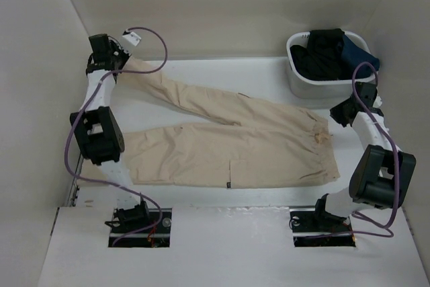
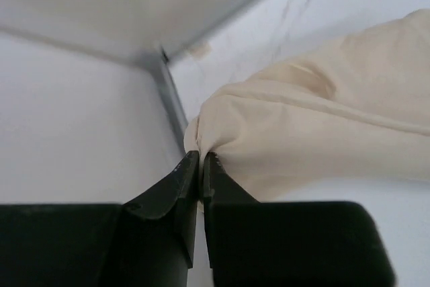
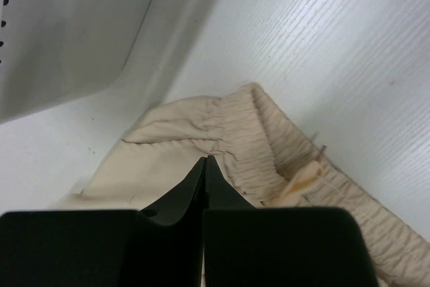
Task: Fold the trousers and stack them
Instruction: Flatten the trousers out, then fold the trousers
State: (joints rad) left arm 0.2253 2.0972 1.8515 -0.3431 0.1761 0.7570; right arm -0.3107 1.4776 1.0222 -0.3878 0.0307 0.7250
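Note:
The beige trousers (image 1: pixel 222 146) lie spread flat on the white table, legs to the left, gathered waistband (image 1: pixel 328 142) to the right, with a small dark tag (image 1: pixel 228 184) on the near edge. My left gripper (image 1: pixel 115 65) is at the far left corner, shut on the hem of the far leg (image 2: pixel 269 126), with cloth pinched between the jaws (image 2: pixel 200 157). My right gripper (image 1: pixel 337 115) is at the far corner of the waistband (image 3: pixel 235 126). Its jaws are shut with the tips (image 3: pixel 205 160) empty, above the puckered cloth.
A white basket (image 1: pixel 295 82) stands at the back right with black and navy garments (image 1: pixel 329 48) bundled in it; its wall (image 3: pixel 80 25) is close behind my right gripper. White walls enclose the table, and the corner rail (image 2: pixel 171 99) is just beyond my left gripper.

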